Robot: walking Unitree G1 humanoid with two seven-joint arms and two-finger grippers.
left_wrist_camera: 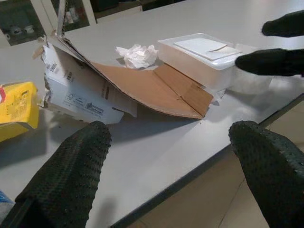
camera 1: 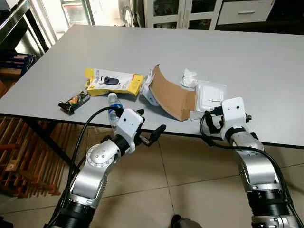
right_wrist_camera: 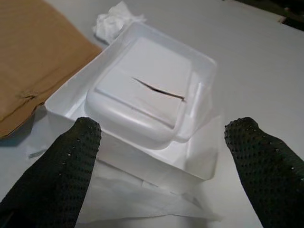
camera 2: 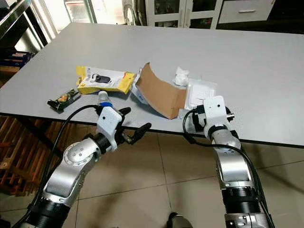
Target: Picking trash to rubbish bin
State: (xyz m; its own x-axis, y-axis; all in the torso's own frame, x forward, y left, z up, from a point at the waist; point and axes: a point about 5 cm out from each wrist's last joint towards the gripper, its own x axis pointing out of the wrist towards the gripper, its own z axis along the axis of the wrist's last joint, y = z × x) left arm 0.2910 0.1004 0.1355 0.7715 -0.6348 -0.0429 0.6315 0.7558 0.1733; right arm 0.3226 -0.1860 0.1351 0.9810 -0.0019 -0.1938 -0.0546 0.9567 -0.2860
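Right gripper is spreading wide before the white plastic tray, its cracked insert showing in wrist view

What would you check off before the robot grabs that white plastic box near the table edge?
1. Right gripper open: ok, fingers spread wide.
2. Gripper lined up with the box: ok, the box sits between the two fingers in the right wrist view.
3. Box free of the cardboard: cannot tell, they lie side by side and may touch.
4. Thin plastic sheet under the box won't snag: cannot tell.
5. Left gripper out of the way: ok, open, at the table edge by the bottle.
6. Bin within reach: cannot tell.
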